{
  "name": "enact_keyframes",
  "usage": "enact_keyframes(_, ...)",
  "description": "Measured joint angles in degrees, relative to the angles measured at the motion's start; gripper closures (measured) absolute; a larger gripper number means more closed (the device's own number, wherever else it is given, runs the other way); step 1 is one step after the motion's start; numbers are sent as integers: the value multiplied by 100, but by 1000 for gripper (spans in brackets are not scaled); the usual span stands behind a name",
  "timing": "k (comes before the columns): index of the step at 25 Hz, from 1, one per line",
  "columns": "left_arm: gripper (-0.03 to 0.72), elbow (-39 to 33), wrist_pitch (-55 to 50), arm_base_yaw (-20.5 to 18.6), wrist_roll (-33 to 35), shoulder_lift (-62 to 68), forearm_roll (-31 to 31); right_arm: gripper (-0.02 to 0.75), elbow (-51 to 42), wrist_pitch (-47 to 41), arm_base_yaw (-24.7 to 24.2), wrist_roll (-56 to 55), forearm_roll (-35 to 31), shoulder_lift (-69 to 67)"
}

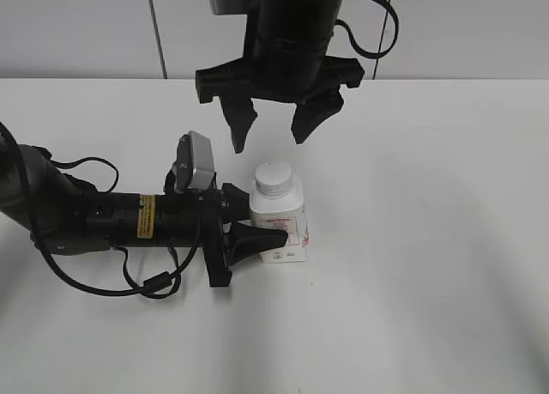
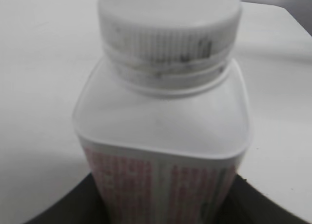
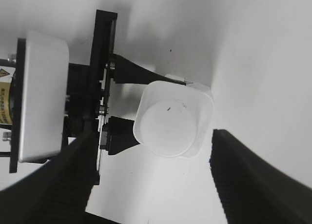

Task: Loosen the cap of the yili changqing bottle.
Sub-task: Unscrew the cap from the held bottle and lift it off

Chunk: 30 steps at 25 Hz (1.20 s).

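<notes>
At frame centre, the left gripper (image 1: 257, 227) clamps the upright yili changqing bottle (image 1: 280, 222) by its body. The right gripper (image 1: 273, 126) hangs above the cap (image 1: 274, 178), its 2 fingers spread wide, holding nothing.

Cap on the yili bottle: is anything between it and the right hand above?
Nothing visible. The right hand hangs open above the cap, with bare air between. The left hand grips the bottle lower down on its body, clear of the cap.
</notes>
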<state>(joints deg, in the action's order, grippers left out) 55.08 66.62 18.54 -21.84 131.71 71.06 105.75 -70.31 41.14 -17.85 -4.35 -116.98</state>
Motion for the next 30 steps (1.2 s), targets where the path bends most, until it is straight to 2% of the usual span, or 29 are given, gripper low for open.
enact_keyframes(19, 357, 0, 0, 0, 0, 0, 5, 164, -140, 18, 0, -285, 198, -550)
enact_keyframes(22, 357, 0, 0, 0, 0, 0, 5, 211, -140, 18, 0, -290, 200, -550)
enact_keyframes(26, 357, 0, 0, 0, 0, 0, 5, 347, -140, 24, 0, -290, 185, -550)
enact_keyframes(30, 357, 0, 0, 0, 0, 0, 5, 348, -140, 29, 5, -283, 185, -550)
